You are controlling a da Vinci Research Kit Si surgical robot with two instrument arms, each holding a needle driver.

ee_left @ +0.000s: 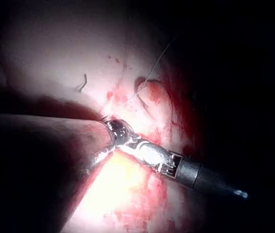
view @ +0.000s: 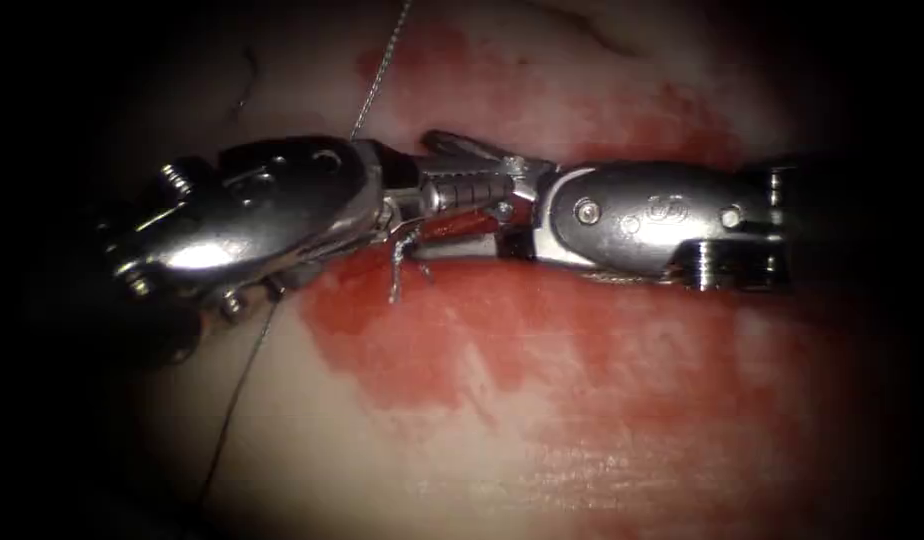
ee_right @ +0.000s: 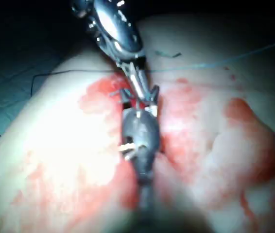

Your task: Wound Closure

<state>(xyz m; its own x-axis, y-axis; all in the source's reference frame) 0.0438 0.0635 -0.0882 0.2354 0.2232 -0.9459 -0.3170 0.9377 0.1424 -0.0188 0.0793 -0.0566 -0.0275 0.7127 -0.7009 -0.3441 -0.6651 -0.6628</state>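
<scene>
as both tools (view: 452, 195) meet tip to tip, thread (view: 382, 70) trails beside them.

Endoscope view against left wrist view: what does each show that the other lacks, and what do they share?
Endoscope: the right arm's tool with its pincer open, and frayed thread ends hanging beneath it. Left wrist: the shaft of the right arm's tool. Shared: a short cut end of thread lying loose on the tissue, the right arm's tool meeting the left arm's tool, a long thread, red fluid. What either tool holds cannot be told.
</scene>
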